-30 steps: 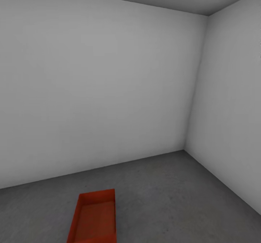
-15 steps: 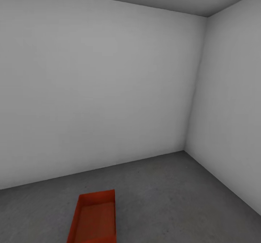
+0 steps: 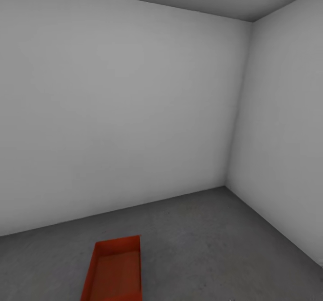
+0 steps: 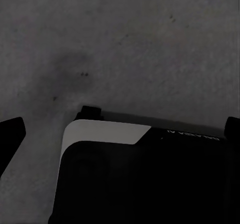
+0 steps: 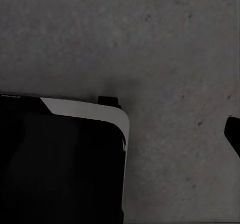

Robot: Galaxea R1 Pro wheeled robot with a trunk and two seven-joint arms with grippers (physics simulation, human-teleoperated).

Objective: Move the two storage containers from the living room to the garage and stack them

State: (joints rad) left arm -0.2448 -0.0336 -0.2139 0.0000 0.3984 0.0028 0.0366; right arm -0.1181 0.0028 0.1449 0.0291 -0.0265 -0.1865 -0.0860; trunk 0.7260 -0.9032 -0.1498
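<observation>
Garage floor holds one storage container, cropped below; fingers' state unreadable.

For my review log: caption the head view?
Open orange-red rectangular bin on dark grey speckled floor near a white-walled corner.

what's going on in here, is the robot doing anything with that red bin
Nothing is being handled at this moment. One orange-red storage container sits on the dark grey floor of a bare room with white-grey walls, near the lower edge of the head view. It looks empty, and nothing is stacked on it. Both wrist cameras look down at speckled floor and the robot's dark base; neither gripper holds anything.
</observation>
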